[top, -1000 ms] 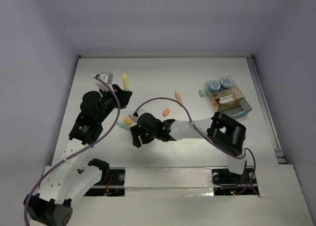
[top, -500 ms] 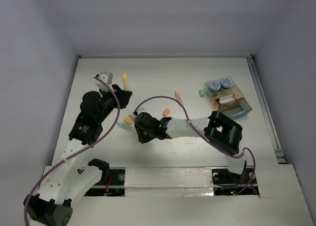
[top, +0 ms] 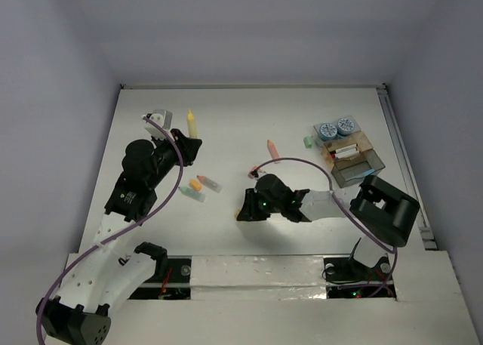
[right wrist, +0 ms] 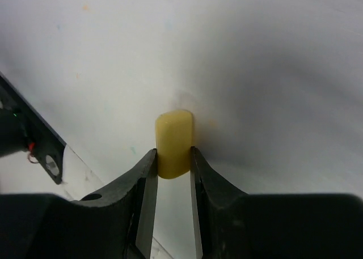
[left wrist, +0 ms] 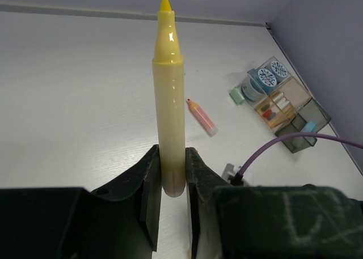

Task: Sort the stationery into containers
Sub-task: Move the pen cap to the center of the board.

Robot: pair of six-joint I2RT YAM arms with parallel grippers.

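- White table [top: 249, 118], pale walls on three sides.
- Over the table's far left part, the left gripper [left wrist: 172, 157] is clamped tight on a yellow marker [left wrist: 169, 94], whose tip points away from the arm.
- Near the middle front, the right gripper [right wrist: 173, 157] is closed narrowly on a short yellow stick [right wrist: 173, 141].
- At the right sits the clear divided tray [top: 373, 164], with two blue-and-white rolls [top: 336, 127] in its far end.
- An orange-pink stick [top: 272, 149] and a green piece [top: 308, 142] lie loose left of the tray.
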